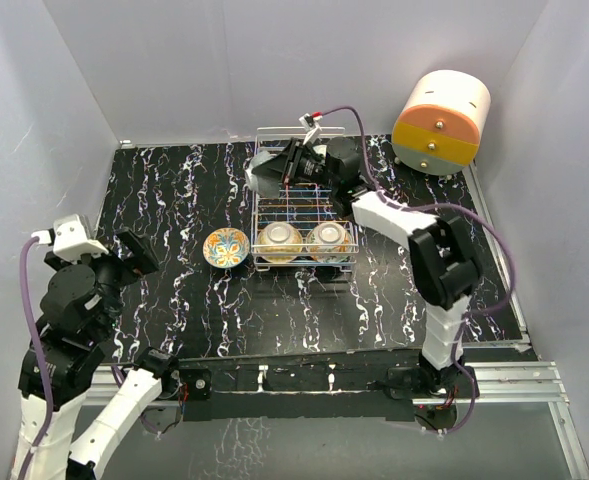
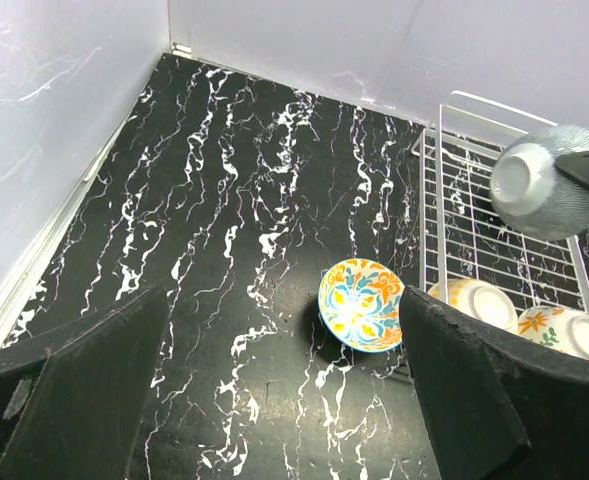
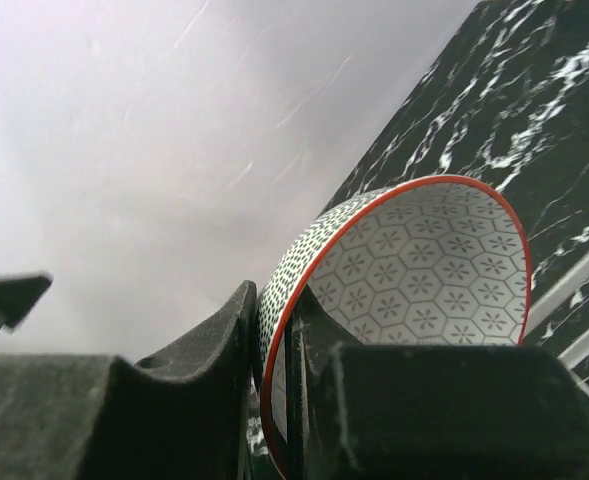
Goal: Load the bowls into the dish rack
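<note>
Gripping with the right gripper [image 3: 274,320] a red-rimmed bowl [image 3: 424,270] by its rim, clenched, with one finger against the dotted outer wall and the other against the hexagon-patterned inside. Holds that bowl tipped on its side over the far half of the dish rack [image 1: 300,208], with its foot turned to the left in the top view. Cannot tell whether it touches the wires. Hangs the left gripper [image 1: 139,256] released, jaws spread wide, above the near left part of the bench [image 1: 174,195], grasping nothing and well apart from the rack. Shows, in the near end of the rack, a pale bowl [image 1: 280,240] and a second pale bowl [image 1: 330,240] side by side, both with their outsides and feet in view from the left wrist. Shows also an orange-and-teal bowl [image 2: 361,304] sitting upright on the bench, painted inside facing up, just beside the rack's near left corner and outside it. Finds an orange-and-cream round cabinet [image 1: 441,122] at the far right of the bench, apart from the rack.
</note>
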Controlling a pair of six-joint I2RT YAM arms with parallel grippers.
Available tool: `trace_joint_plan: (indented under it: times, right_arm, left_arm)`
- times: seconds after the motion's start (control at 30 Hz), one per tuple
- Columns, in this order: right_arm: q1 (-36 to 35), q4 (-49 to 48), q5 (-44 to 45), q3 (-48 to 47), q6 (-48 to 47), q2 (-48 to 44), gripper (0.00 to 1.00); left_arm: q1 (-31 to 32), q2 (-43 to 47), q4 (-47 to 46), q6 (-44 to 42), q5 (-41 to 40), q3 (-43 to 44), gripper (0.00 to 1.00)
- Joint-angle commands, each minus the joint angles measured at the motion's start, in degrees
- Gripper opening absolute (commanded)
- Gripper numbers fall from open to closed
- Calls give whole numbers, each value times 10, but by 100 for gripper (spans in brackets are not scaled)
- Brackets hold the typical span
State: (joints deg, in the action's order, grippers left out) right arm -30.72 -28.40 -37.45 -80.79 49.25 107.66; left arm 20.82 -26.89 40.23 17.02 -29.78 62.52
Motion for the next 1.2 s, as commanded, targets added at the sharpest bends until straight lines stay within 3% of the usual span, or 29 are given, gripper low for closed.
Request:
trace_joint_plan:
  times: [0.0, 0.07, 0.17, 0.4, 0.83, 1.07, 1.17]
  right_arm:
    - [33, -234, 53, -24, 173, 72, 9]
    - [47, -303, 75, -24, 248, 116, 9]
    - [51, -337, 104, -41, 274, 158, 9]
    - [51, -290, 160, -39, 251, 181, 9]
    - [52, -222, 151, -88, 257, 266, 10]
    - [52, -158, 187, -54, 235, 237, 12]
    - [53, -119, 200, -46, 219, 219, 24]
  left_arm:
    - [2, 11, 10, -10, -20, 32, 97]
    - [2, 16, 14, -10, -25, 32, 97]
    - [2, 18, 20, -11, -28, 37, 97]
    - [2, 19, 25, -18, -33, 44, 97]
    - [2, 24, 25, -16, -34, 38, 97]
    - [2, 16, 17, -17, -31, 38, 97]
    - [2, 14, 13, -17, -28, 36, 97]
